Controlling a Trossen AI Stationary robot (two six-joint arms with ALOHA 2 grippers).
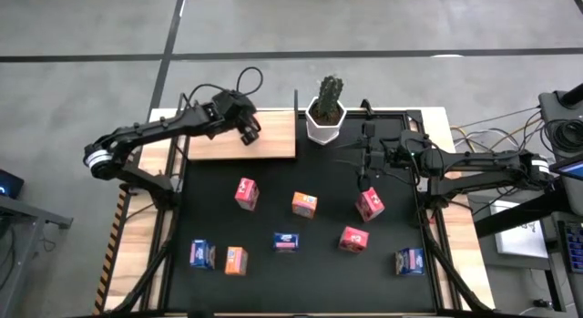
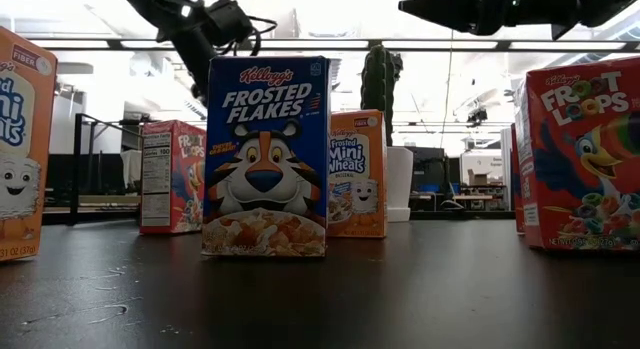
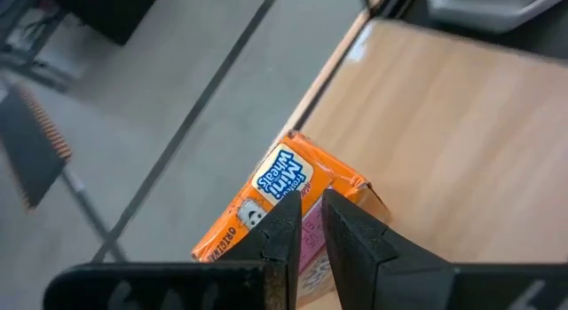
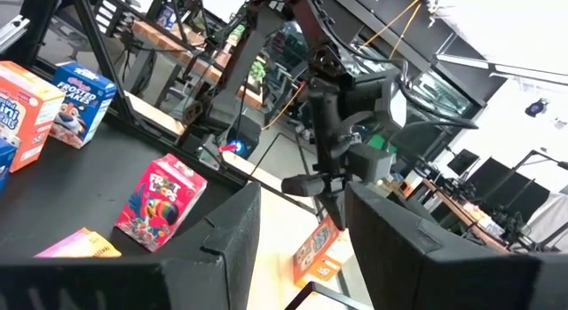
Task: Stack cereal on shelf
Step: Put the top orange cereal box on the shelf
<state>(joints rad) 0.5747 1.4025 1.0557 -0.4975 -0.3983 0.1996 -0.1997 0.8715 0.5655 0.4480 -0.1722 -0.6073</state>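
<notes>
I have the left gripper (image 1: pixel 248 127) above the light-wood shelf (image 1: pixel 273 147), and its fingers are nearly shut and empty, with an orange Frosted Mini-Wheats box (image 3: pixel 280 212) standing beyond them at the board's far edge, as the left wrist view shows. I see no other box resting on the shelf yet, so I judge the task is only at its first placement.

Eight boxes wait on the black mat (image 1: pixel 319 181): two more orange ones (image 1: pixel 304 204), three Froot Loops (image 1: pixel 246 193) and three blue Frosted Flakes (image 1: pixel 286 241).

My right gripper (image 1: pixel 366 165) hovers beside the potted cactus (image 1: pixel 326 108), fingers spread and holding nothing.
</notes>
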